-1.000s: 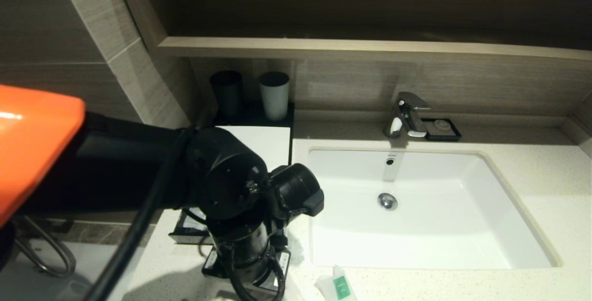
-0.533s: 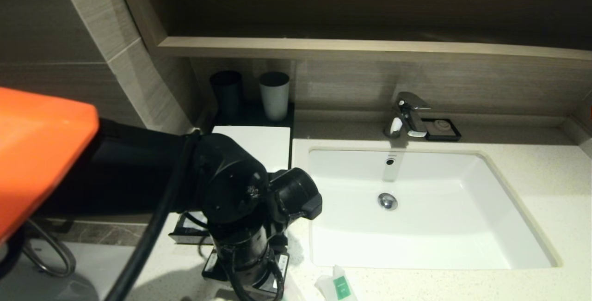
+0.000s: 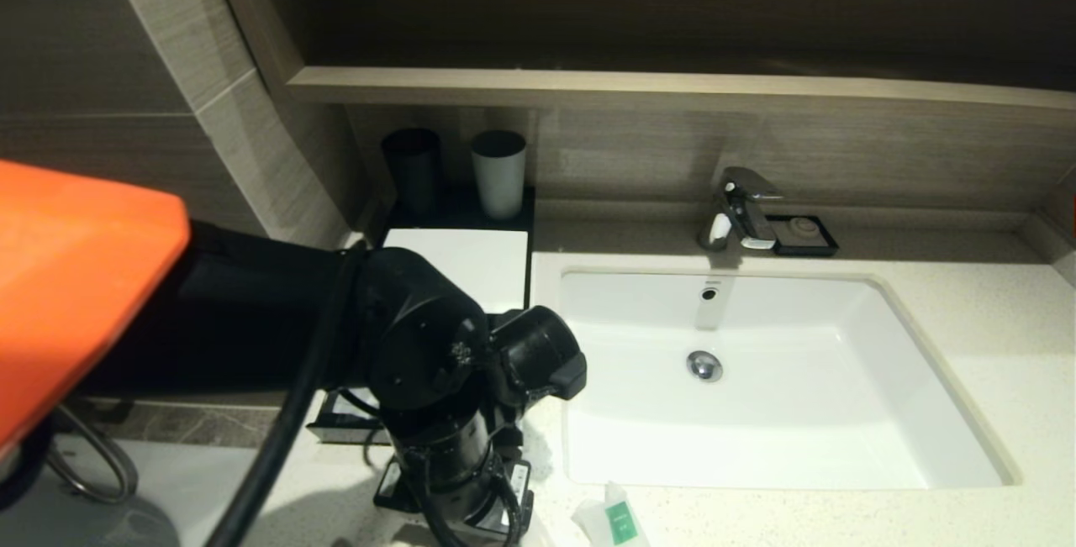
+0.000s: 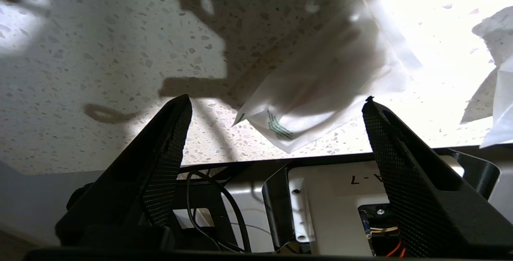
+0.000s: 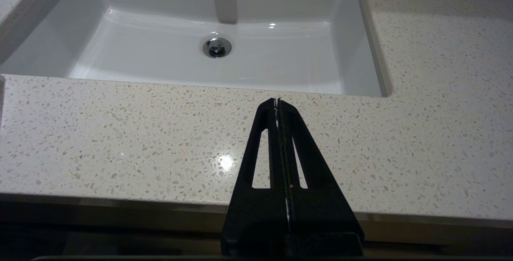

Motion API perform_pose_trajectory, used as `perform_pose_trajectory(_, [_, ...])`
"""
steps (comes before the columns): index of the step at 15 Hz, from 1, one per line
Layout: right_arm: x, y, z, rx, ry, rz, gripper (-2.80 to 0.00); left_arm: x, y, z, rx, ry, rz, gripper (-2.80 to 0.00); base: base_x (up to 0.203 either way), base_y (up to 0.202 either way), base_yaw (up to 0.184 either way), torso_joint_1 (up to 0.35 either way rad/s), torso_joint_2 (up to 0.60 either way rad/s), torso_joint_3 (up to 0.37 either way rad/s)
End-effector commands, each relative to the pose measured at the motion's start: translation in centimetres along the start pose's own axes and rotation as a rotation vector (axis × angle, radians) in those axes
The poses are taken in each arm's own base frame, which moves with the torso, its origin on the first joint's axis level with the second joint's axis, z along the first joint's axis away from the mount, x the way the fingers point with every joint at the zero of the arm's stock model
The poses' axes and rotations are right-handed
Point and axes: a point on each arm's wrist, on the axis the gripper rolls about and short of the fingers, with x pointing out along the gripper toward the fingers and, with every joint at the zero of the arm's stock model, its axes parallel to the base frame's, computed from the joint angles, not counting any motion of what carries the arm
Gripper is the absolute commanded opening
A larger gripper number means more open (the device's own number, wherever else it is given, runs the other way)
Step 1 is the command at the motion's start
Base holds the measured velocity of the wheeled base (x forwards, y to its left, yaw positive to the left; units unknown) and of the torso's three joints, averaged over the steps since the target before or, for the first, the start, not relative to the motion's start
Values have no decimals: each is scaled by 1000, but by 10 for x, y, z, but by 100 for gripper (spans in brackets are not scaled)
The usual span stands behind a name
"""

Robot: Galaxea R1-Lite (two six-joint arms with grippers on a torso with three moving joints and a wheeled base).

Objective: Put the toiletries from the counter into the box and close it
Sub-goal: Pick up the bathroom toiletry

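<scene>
My left gripper (image 4: 276, 100) hangs open over the front edge of the speckled counter (image 4: 120, 52), its fingers (image 4: 172, 140) wide apart. A white sachet with green print (image 4: 316, 92) lies on the counter just beyond the fingertips and touches neither finger. Another white packet (image 4: 501, 104) lies beside it. In the head view my left arm (image 3: 437, 362) hides the gripper and partly covers the box (image 3: 471, 265), a black box with a white top whose front drawer (image 3: 336, 423) stands pulled out. A white sachet with a green label (image 3: 618, 522) lies at the counter's front. My right gripper (image 5: 277, 101) is shut and empty.
The white basin (image 3: 841, 412) fills the counter's middle, with the tap (image 3: 740, 207) and a black soap dish (image 3: 805, 234) behind it. A dark cup (image 3: 412, 169) and a grey cup (image 3: 498, 173) stand behind the box. A wooden ledge (image 3: 672, 89) runs above.
My left arm has shifted a little to the right and its wrist has sunk slightly. The sachet with the green label, the box and the cups have not moved.
</scene>
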Motion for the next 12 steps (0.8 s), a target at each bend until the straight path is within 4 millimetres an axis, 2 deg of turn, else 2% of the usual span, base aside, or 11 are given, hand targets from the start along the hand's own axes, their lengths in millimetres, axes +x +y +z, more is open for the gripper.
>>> perform_pose_trajectory(1, [0,0,0,-1,0,1,-280,0,1,0,-4,8,-5,0,0,0,0,0,0,0])
perform_pose_trajectory(12, [0,0,0,-1,0,1,-280,5,-1,2,-3,14,0,0,0,0,0,0,0,0])
